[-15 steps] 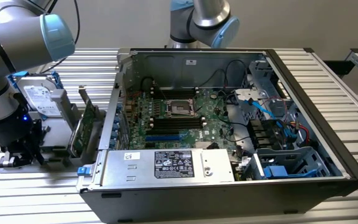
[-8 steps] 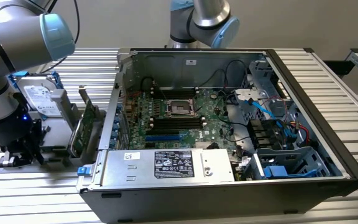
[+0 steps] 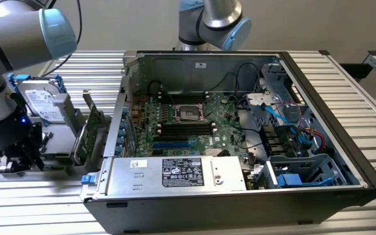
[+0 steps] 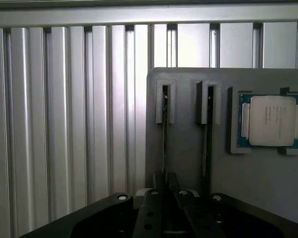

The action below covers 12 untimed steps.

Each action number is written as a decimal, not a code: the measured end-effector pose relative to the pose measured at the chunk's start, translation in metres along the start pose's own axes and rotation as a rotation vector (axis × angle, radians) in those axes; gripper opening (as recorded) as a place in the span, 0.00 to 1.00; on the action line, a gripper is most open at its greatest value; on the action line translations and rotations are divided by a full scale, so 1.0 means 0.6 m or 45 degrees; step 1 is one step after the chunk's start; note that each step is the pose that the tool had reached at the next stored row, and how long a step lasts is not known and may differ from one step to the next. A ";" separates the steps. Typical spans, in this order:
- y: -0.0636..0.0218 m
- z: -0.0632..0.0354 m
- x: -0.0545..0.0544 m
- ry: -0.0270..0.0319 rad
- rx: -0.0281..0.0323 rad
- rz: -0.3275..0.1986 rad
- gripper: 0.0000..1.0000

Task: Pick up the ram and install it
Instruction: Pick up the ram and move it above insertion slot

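Grey holder (image 4: 248, 188) sits on the slatted alu desk (image 4: 64, 124), w/ two narrow slots and a square recess. The ram (image 4: 164, 129) stands on edge in one slot, seen edge-on as a thin dark line. A 2nd stick (image 4: 207, 134) stands in the slot beside it, and a CPU (image 4: 270, 120) lies in the recess just past that. Tool (image 4: 166, 182) is down at the near end of the ram, black fingers (image 4: 156, 198) set narrow, one each side of the stick & pinching it. In the exterior view the tool (image 3: 17, 161) is low at that view's far left, well apart from the open PC case (image 3: 201, 73). Motherboard (image 3: 175, 117) lies flat inside, black slots (image 3: 186, 129) near its middle. Btwn tool and case: a hard drive (image 3: 41, 100) and a green expansion card (image 3: 86, 132), both stood upright.
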State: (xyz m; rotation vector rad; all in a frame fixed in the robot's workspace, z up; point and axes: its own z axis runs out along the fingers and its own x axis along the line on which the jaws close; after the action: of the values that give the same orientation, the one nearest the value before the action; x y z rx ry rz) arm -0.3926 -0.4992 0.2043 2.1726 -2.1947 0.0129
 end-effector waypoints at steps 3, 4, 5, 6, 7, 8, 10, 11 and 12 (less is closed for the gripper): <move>0.000 -0.009 0.000 -0.0001 0.0000 0.000 0.14; 0.000 -0.012 0.001 -0.0002 0.0000 0.000 0.14; 0.000 -0.015 0.001 0.0000 -0.0003 0.000 0.14; 0.000 -0.019 0.001 -0.0001 -0.0004 0.000 0.14; 0.000 -0.023 0.001 0.0001 -0.0007 0.000 0.14; 0.000 -0.028 0.001 -0.0003 -0.0012 0.000 0.14; -0.001 -0.041 0.002 -0.0014 -0.0027 0.000 0.14; -0.001 -0.047 0.002 -0.0024 -0.0032 0.000 0.14; -0.002 -0.053 0.002 -0.0036 -0.0036 0.000 0.14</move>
State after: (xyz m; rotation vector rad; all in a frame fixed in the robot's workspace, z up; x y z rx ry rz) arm -0.3906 -0.4992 0.2358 2.1728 -2.1946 0.0067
